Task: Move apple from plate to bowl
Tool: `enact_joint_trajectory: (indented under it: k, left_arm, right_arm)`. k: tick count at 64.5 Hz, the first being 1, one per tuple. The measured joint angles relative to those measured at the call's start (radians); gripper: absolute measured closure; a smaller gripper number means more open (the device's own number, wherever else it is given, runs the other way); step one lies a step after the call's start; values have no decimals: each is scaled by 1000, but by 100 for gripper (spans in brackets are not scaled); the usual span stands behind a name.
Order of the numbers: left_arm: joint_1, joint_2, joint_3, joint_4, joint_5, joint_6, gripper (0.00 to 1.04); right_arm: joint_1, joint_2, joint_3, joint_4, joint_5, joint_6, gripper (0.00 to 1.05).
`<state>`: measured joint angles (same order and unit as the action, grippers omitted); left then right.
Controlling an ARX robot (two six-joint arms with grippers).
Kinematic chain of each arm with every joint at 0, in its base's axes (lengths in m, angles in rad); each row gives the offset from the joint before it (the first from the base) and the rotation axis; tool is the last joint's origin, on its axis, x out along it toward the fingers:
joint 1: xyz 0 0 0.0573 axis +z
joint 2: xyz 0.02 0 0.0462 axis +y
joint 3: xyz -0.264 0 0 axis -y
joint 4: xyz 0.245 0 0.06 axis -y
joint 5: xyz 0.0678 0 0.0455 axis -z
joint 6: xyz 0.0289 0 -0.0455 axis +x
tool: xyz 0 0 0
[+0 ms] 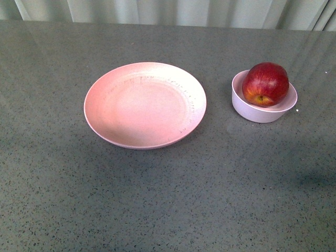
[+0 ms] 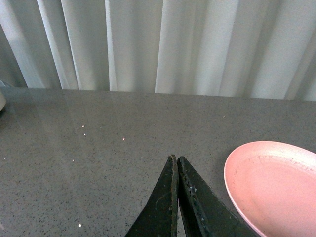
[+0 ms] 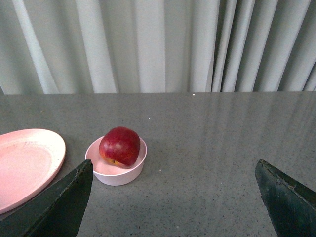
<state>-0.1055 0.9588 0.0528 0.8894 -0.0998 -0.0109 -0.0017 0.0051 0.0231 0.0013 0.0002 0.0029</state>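
Observation:
The dark red apple point(image 1: 265, 83) sits in the small pale bowl point(image 1: 261, 112) at the right of the grey table. The wide pink plate point(image 1: 144, 104) lies bare at the middle. Neither arm shows in the front view. In the right wrist view the apple point(image 3: 119, 145) rests in the bowl point(image 3: 118, 175), with the plate point(image 3: 27, 163) beside it; my right gripper point(image 3: 174, 170) is open and empty, held back from the bowl. In the left wrist view my left gripper point(image 2: 177, 159) is shut and empty above the table, beside the plate's rim point(image 2: 232, 183).
The grey speckled table point(image 1: 168, 199) runs back to a pale pleated curtain point(image 1: 173, 11). A pale object point(image 2: 2, 98) peeks in at the edge of the left wrist view.

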Motion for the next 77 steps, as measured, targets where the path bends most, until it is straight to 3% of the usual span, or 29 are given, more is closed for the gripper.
enact_joint_trajectory:
  k: [5,9,14,51,77]
  left_arm:
    - [14,-64,-11,-48,13,0,103]
    - [71,-123,-21,-98,87,1,103]
    - [99,-186,-30,-152,90,1,103]
    - [102,-553,-38,-485,100,2,103]
    - [102,-705,-38,-635,100,2,103]
  right_arm:
    - [0,0,0,0,0,0,9]
    - [0,0,0,0,0,0,9]
    - [0,0,0,0,0,0,9]
    - [0,0,0,0,0,0,9]
    - [0,0,0,0,0,0,9]
